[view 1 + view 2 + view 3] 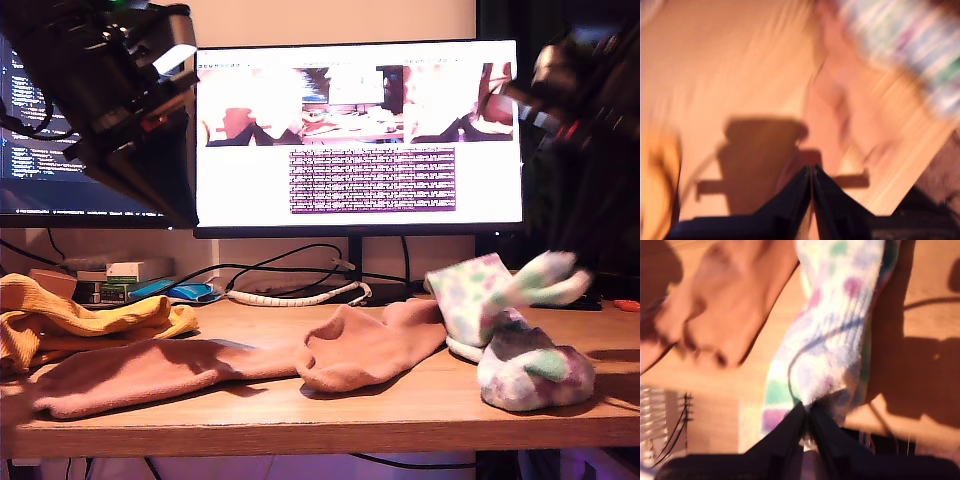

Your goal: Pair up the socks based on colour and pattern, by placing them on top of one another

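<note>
Two arms up over a light wooden desk (400, 405), big lit monitor (358, 135) behind it, second screen with code (30, 120) at the exterior view's left, black and white cables (290, 285) along the desk's back edge.

Socks on the desk:
- ribbed mustard-yellow socks (80, 320), bunched at the exterior view's left edge; can't count them
- two long plain salmon-pink socks: one (140, 372) near the front edge, the other (370, 345) mid-desk, ends touching or overlapping
- fluffy white sock with pastel blotches (530, 370) balled up at the exterior view's right, close to the front edge
- second fluffy blotched sock (490, 290) lifted, hanging above and against the balled one

My second gripper (807, 412): fingers (785, 435) pinched together on the lifted blotched sock's end, sock hangs down from them over the desk. In the exterior view that arm (580, 90) is motion-blurred at the right.

My first gripper (811, 175): fingers pressed together, nothing between them. View is heavily blurred; wood and a pink sock (840, 110) below it, its shadow on the desk. That arm (120, 90) is high at the exterior view's left.

Open wood: front strip in the middle, and behind the pink socks up to the cables.
</note>
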